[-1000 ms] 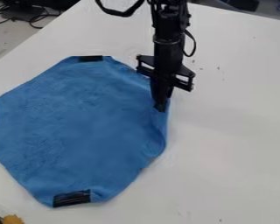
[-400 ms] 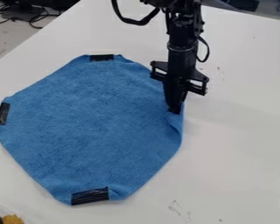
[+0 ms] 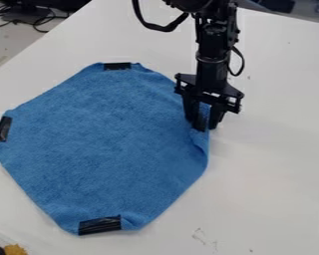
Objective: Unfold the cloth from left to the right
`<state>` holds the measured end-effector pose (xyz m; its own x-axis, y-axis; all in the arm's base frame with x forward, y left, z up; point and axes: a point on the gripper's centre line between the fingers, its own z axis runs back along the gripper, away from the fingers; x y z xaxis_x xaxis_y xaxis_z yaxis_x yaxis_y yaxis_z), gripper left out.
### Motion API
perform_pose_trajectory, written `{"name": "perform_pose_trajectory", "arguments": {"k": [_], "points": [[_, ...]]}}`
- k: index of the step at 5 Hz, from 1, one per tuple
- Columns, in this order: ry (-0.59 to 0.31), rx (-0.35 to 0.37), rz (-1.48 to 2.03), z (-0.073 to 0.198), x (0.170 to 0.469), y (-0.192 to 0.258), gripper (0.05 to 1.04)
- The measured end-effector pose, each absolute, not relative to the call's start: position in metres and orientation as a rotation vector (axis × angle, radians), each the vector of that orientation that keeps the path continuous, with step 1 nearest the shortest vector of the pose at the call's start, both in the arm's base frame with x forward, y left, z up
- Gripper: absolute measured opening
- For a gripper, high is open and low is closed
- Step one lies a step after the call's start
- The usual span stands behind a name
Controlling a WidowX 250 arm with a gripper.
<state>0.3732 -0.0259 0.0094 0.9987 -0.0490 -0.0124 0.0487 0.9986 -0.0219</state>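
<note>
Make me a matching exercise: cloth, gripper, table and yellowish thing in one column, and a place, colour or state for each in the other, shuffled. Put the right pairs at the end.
Column one
1. cloth
2. gripper
3. table
4. yellowish thing

Column two
A. white, beneath the blue fabric
B. at the view's lower left corner
C. fingers apart, at the fabric's edge on the view's right
D. blue, with black strips along its edge

Right pairs: 1-D, 2-C, 3-A, 4-B
</note>
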Motion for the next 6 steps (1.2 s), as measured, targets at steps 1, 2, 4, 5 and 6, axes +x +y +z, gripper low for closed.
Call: {"name": "perform_pose_trajectory", "arguments": {"k": [1,2,4,5,6], "points": [[0.006,-0.022,-0.037,0.017,0.373,-0.033,0.994],[-0.001,-0.047,-0.045,0.024,0.375,-0.050,1.001],[-0.064,-0.130,-0.016,0.038,0.371,-0.089,1.000],[-0.096,-0.076,-0.022,0.052,0.369,-0.080,1.000],[-0.159,-0.019,-0.004,0.065,0.360,-0.067,1.000]]}}
